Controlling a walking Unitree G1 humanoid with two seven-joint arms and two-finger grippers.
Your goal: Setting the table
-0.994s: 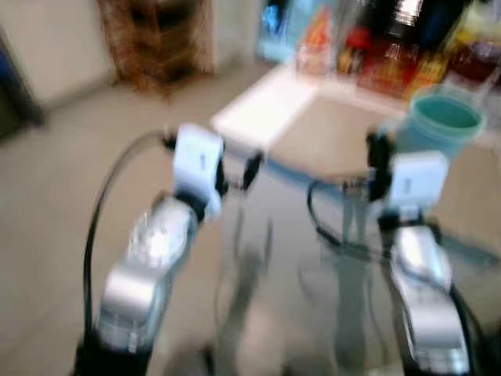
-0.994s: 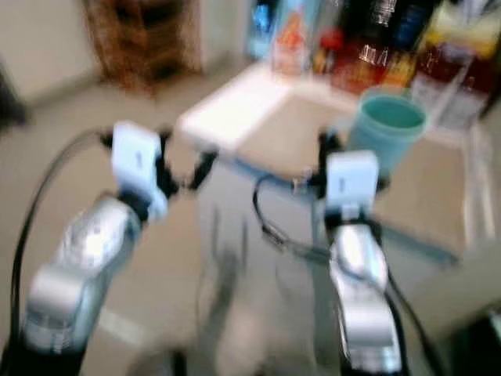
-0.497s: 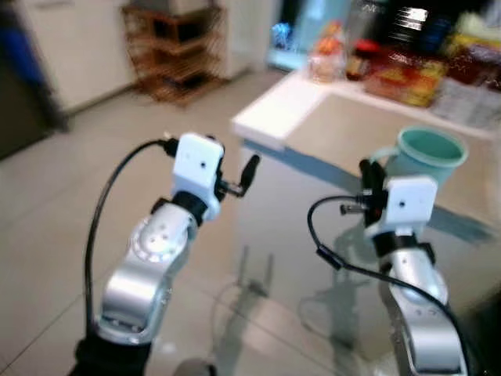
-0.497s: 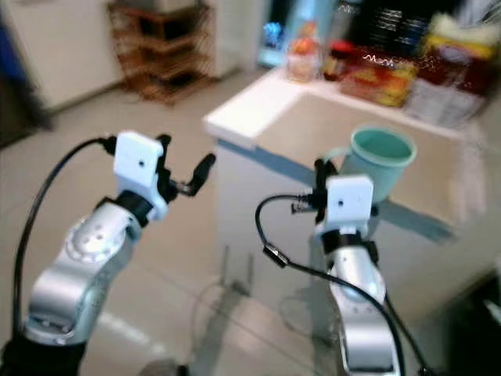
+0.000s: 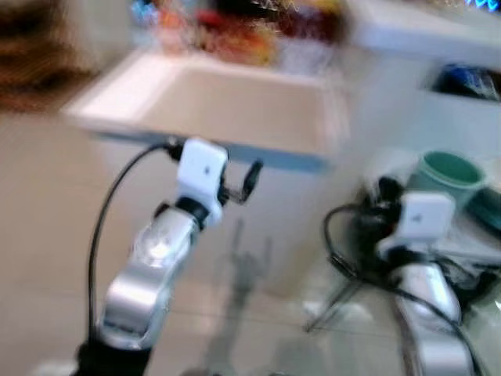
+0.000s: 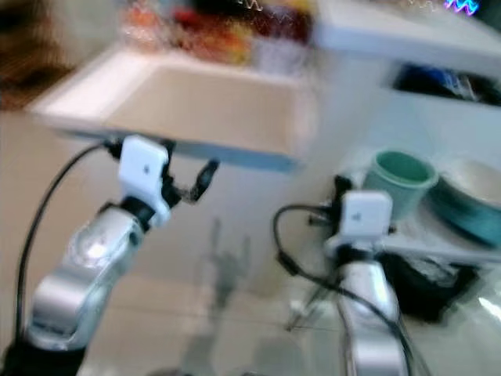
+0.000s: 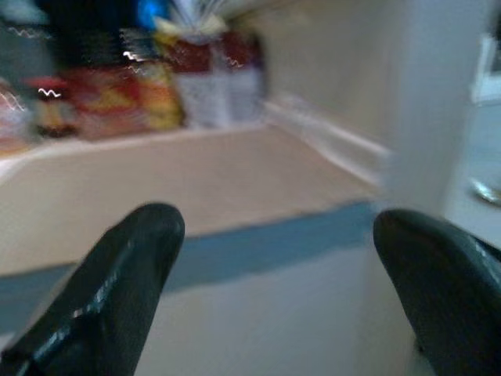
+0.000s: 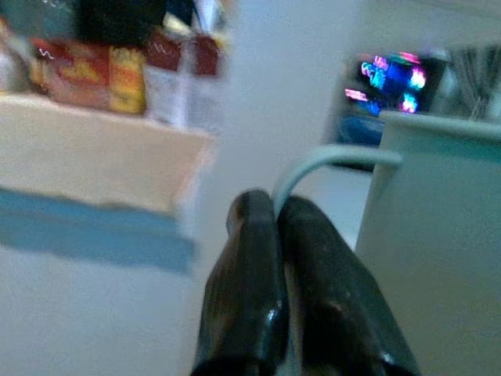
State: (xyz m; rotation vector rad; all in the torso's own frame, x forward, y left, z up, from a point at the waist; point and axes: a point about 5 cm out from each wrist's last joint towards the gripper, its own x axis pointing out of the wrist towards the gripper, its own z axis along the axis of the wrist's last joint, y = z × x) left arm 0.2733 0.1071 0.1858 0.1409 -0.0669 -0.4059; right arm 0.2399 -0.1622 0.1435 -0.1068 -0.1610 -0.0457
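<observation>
A teal mug hangs in the air at the right, held by its handle. My right gripper is shut on that handle, and the mug's wall stands close beside the fingers in the right wrist view. My left gripper is raised at the left, open and empty, with its two black fingers wide apart in front of the counter's edge. The frames are blurred.
A beige counter with a white rim stands ahead, with colourful packages along its back. A white bowl on a teal plate sits on a surface at the far right, under a white shelf. Pale tiled floor lies below.
The camera has swung to the right, so the counter has slid left and the white bowl on its teal plate has come into view. The mug stays in my right gripper; the left gripper stays open.
</observation>
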